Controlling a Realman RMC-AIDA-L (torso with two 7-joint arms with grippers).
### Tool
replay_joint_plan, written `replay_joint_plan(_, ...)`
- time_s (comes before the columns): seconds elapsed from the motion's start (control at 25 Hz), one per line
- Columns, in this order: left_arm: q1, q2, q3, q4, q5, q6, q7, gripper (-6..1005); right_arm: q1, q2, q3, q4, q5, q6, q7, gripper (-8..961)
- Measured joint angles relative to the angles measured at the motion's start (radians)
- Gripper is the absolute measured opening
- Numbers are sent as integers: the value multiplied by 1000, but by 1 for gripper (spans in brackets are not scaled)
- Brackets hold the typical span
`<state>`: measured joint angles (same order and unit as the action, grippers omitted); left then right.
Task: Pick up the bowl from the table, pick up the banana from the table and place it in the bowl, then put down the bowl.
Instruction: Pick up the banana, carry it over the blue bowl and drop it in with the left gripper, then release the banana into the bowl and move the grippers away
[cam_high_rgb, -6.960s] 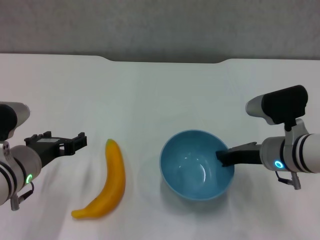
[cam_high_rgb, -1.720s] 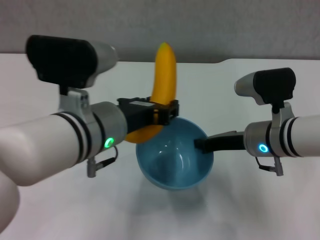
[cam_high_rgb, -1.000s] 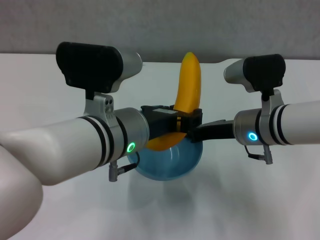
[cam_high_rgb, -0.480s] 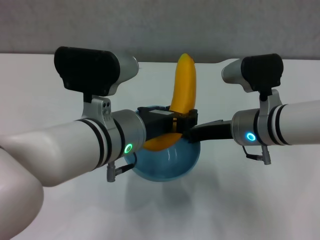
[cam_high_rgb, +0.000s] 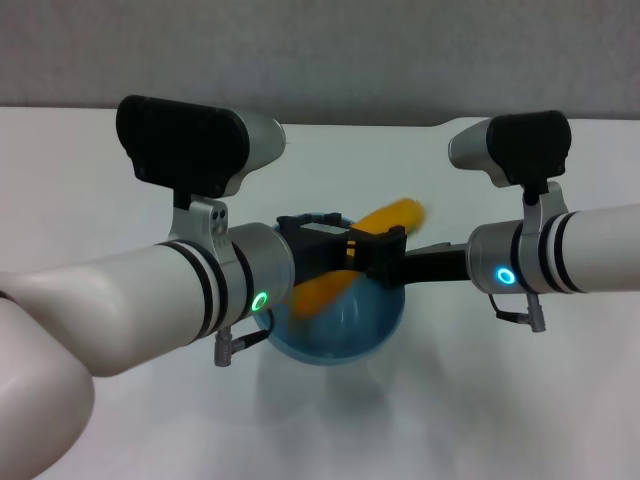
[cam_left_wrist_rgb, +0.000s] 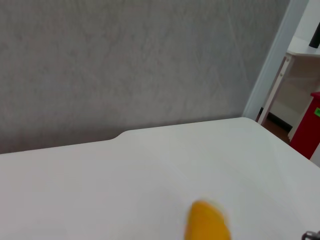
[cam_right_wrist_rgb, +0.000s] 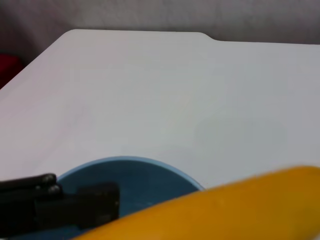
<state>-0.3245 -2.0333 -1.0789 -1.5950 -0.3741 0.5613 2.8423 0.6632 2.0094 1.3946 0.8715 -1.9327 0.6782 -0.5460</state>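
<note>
The bowl (cam_high_rgb: 335, 325) hangs in the air above the table (cam_high_rgb: 480, 400), held at its rim by the right gripper (cam_high_rgb: 395, 268), whose dark fingers pinch the right side of the rim. The right arm reaches in level from the right.

The left gripper (cam_high_rgb: 375, 245) sits over the bowl's mouth, coming in from the left on its thick white arm. The banana (cam_high_rgb: 350, 270) lies tilted across the bowl, its lower end down inside and its upper end poking out past the black fingers toward the right arm. It looks smeared, as if moving. The left jaws are opening and have released it.

From the right wrist, the banana (cam_right_wrist_rgb: 225, 210) crosses close over the blue rim (cam_right_wrist_rgb: 125, 162). The left wrist sees only a yellow end (cam_left_wrist_rgb: 207, 222) over the white table (cam_left_wrist_rgb: 125, 170).
</note>
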Motion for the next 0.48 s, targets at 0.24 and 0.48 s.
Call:
replay_joint_plan(0.24, 2, 1, 1, -1, 26, 4, 0, 814, -2, -1, 5, -24, 0, 5, 2, 33)
replay_joint_plan(0.48, 8, 1, -3, -5, 29, 2, 0, 832, -6, -2, 7, -25, 0, 5, 3, 32)
